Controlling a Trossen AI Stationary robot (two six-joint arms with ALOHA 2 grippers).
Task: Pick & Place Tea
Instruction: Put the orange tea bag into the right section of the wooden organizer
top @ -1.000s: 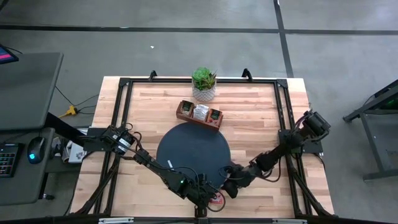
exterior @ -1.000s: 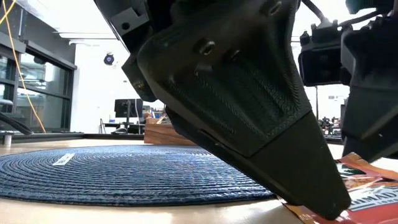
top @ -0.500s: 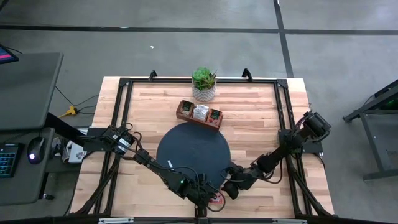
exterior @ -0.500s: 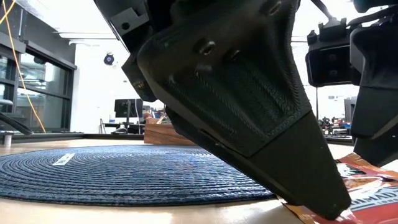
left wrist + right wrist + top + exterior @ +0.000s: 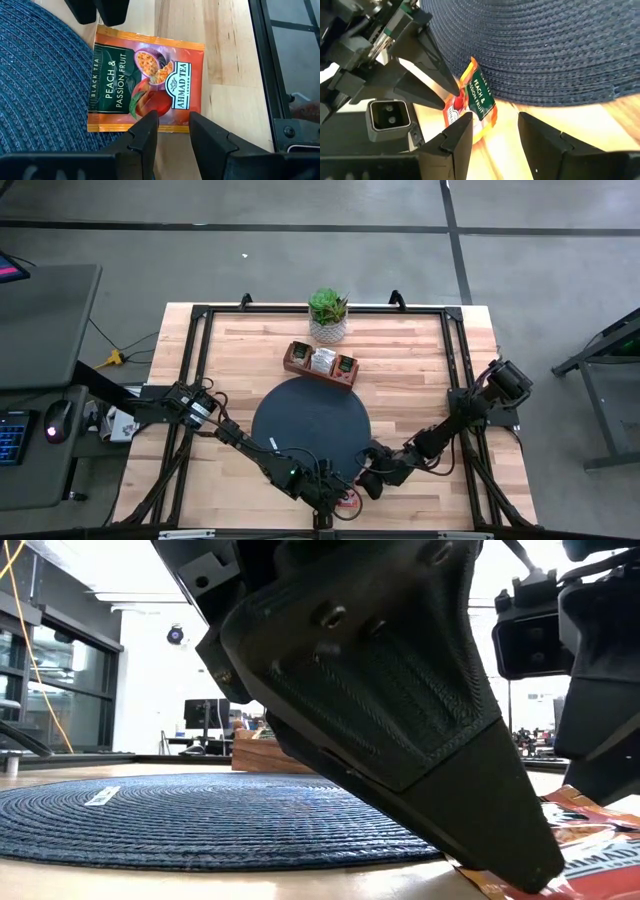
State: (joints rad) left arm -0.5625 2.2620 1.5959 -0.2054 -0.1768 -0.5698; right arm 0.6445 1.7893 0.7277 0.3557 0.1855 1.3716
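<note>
From overhead, both arms are seen converged at the near edge of the wooden table (image 5: 420,370), beside the dark round mat (image 5: 310,420); the tea sachet (image 5: 349,501) is reduced there to a small red speck between them. The brown wooden compartment tray (image 5: 321,364) and a potted plant (image 5: 328,314) are shown from above, at the far side of the mat.

The label is revealed by both wrist views: an orange peach and passion fruit black tea sachet (image 5: 145,79), lying flat, one edge lapped over the mat's rim (image 5: 40,85), the rest on bare wood. Its long axis is seen running from the mat out across the table.

The left end effector (image 5: 173,129) is set at the sachet's near edge, fingers narrowly parted, nothing clamped. In the right wrist view the right end effector (image 5: 495,131) is held over the sachet (image 5: 471,100) with fingers apart, empty. The low view is filled by a dark finger (image 5: 400,720) tipped down onto the sachet (image 5: 590,840).
</note>
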